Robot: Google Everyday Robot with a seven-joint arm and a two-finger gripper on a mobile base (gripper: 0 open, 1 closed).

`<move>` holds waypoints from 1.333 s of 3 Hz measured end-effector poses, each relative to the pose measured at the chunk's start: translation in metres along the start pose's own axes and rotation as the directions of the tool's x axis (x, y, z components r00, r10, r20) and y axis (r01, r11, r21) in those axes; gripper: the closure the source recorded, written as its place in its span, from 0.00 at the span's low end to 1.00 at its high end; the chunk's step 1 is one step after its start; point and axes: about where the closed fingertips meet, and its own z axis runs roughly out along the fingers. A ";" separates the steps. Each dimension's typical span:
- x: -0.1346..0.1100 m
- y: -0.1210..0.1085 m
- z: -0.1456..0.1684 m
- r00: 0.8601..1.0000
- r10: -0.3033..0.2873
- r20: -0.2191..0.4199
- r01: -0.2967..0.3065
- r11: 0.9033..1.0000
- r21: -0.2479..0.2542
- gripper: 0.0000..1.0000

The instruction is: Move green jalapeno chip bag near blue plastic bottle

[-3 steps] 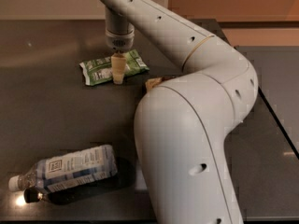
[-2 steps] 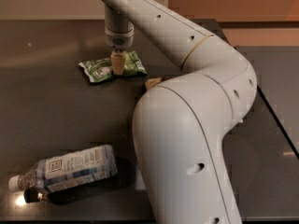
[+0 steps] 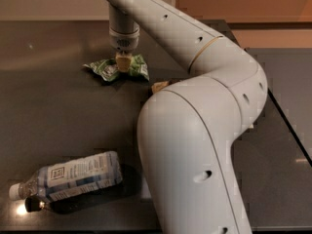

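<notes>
The green jalapeno chip bag [image 3: 113, 68] lies crumpled on the dark table at the back centre-left. My gripper [image 3: 123, 62] comes straight down onto the middle of the bag, and its pale fingers are closed on the bag's crinkled middle. The blue plastic bottle [image 3: 73, 175] lies on its side at the front left, white cap pointing left, well apart from the bag. My large white arm [image 3: 195, 130] fills the right centre of the view.
A small tan object [image 3: 160, 86] peeks out from behind my arm, just right of the bag. The dark table [image 3: 58, 116] ends at an edge on the right [image 3: 287, 126], with grey floor beyond.
The gripper has closed on the green bag and pinched it; the bag looks more bunched up. The bottle has not moved.
</notes>
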 end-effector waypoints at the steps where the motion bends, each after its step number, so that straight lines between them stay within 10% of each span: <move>1: 0.001 0.028 -0.016 0.998 -0.015 0.064 0.017 0.999 -0.040 1.00; 4: -0.010 0.169 -0.083 0.956 -0.115 0.270 0.160 0.975 -0.154 1.00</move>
